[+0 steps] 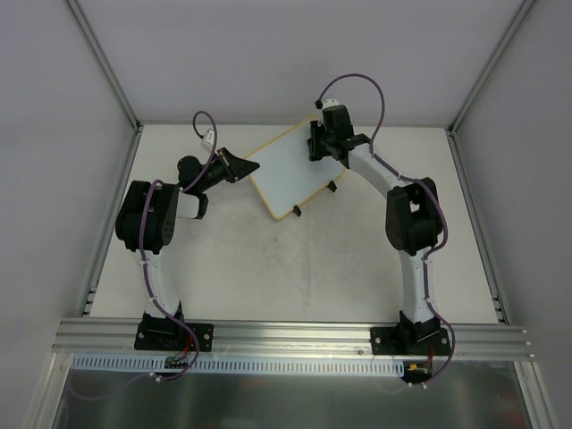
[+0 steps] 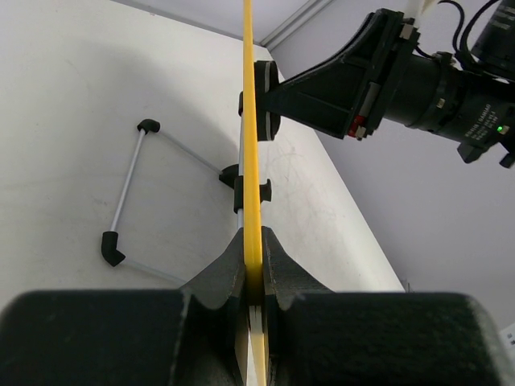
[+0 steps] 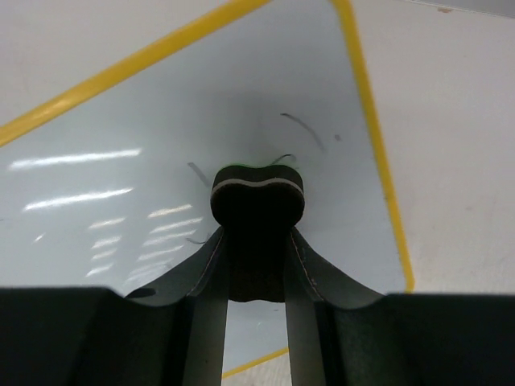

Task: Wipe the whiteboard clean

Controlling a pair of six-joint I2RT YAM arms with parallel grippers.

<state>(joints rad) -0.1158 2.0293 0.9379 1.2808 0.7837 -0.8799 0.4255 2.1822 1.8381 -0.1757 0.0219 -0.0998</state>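
The whiteboard (image 1: 290, 174) is found over the far middle of the desk (image 1: 313, 268), turned on a diagonal. Its long axis is laid from near-left toward the far right corner, and its footed long edge is turned toward the near right. It appears to be raised at a slant, though how steeply cannot be told.

The left gripper (image 1: 239, 167) is closed on the yellow frame at the board's left end. In the left wrist view the board is seen edge-on, pinched between both fingers.

The right gripper (image 1: 317, 143) is closed on a dark eraser block (image 3: 257, 197), which is pressed to the white face near the far right end of the board. It is therefore the nearer arm for wiping. A few faint dark strokes (image 3: 302, 129) are seen just beyond and beside the block. The coming strokes are judged to run along the long axis, back toward the clamped left end.
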